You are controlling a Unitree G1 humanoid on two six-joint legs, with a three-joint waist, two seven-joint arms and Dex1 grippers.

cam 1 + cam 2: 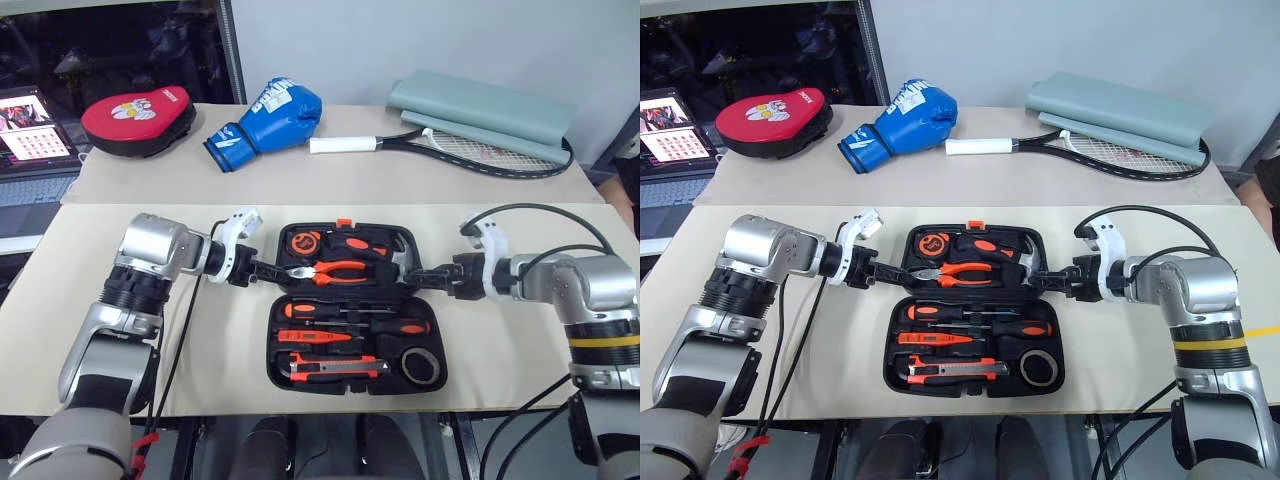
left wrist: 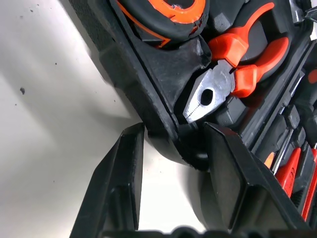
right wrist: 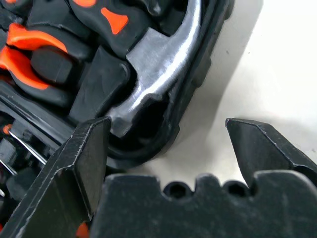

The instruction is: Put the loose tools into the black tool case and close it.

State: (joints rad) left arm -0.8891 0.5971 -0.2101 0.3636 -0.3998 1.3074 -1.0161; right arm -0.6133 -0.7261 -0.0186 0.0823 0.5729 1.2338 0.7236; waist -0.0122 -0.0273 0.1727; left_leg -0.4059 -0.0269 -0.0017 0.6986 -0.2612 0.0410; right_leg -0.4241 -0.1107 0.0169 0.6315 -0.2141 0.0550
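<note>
hinged black moulded-plastic tool case (image 1: 345, 305) lies open at middle of beige table (image 1: 130, 190), tools seated in recesses: orange-handled pliers (image 1: 335, 271), screwdrivers (image 1: 350, 322), utility knife (image 1: 335, 369), dark tape roll (image 1: 423, 366). left gripper (image 2: 171, 148) narrowed onto case's left rim, one finger on each side. right gripper (image 3: 168, 148) spread wide astride right rim, outer finger clear of it.

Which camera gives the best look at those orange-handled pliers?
The left wrist view: the pliers loom large, metal nose and orange handles clear. Both eye views show them small but whole, lying in the far half of the open tool case. The right wrist view catches just the ends of both orange handles.
</note>
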